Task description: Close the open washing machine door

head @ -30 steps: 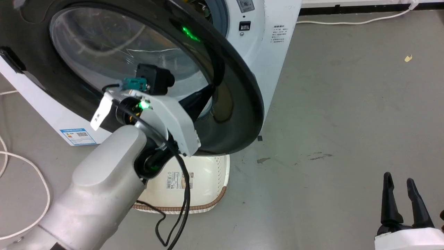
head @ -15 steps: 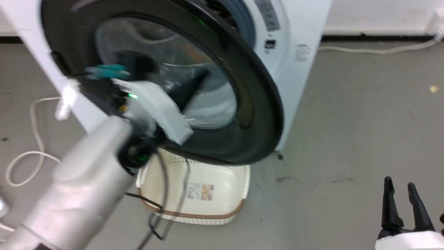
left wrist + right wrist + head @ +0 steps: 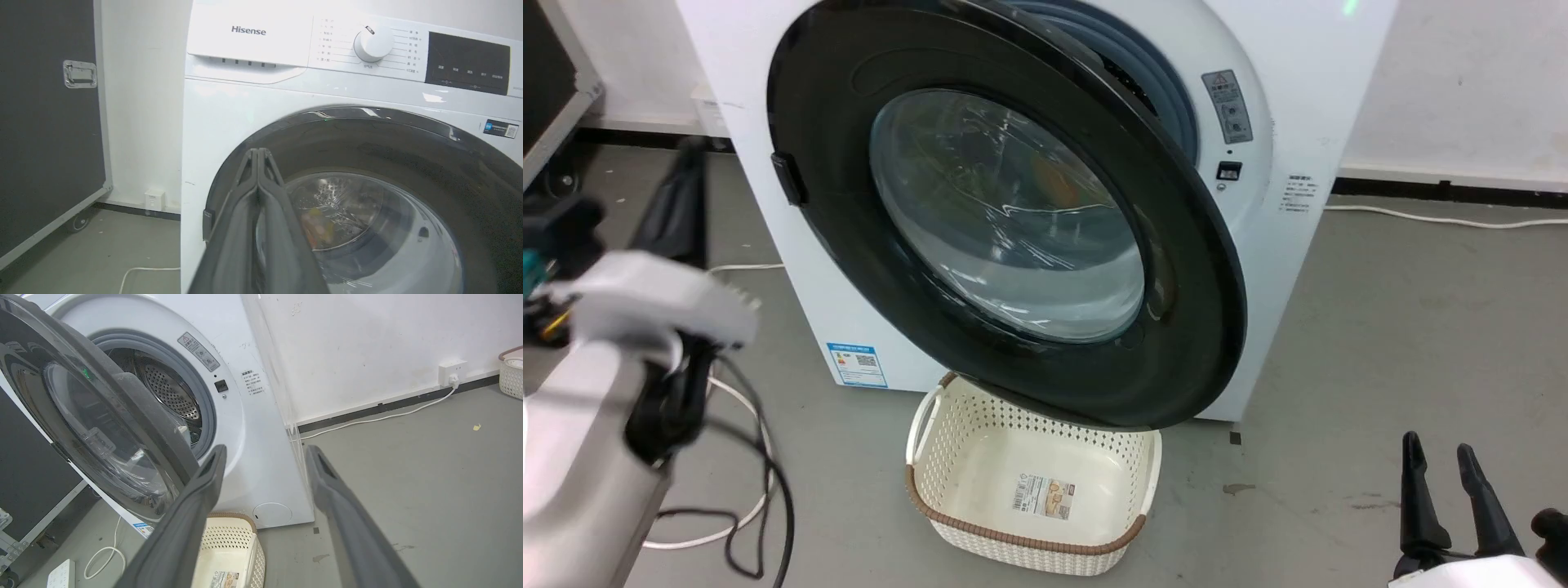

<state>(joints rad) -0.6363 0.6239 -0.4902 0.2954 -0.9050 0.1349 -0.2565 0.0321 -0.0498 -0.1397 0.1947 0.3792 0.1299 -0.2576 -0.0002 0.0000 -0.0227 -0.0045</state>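
A pale grey forearm [image 3: 580, 474] carries a white wrist housing [image 3: 645, 304], black cables [image 3: 674, 400] looping under it; fingers [image 3: 1415, 494] dark and tapered.

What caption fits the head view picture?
Washing machine door ajar, cream perforated basket below, right end effector open at lower right.

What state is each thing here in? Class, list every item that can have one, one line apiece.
washing machine door, ajar, swung partway out, not latched
washing machine, opening partly uncovered beside the door's free edge
basket, upright, below the door's lower rim
left pincer, shut, holding nothing
right pincer, open, holding nothing
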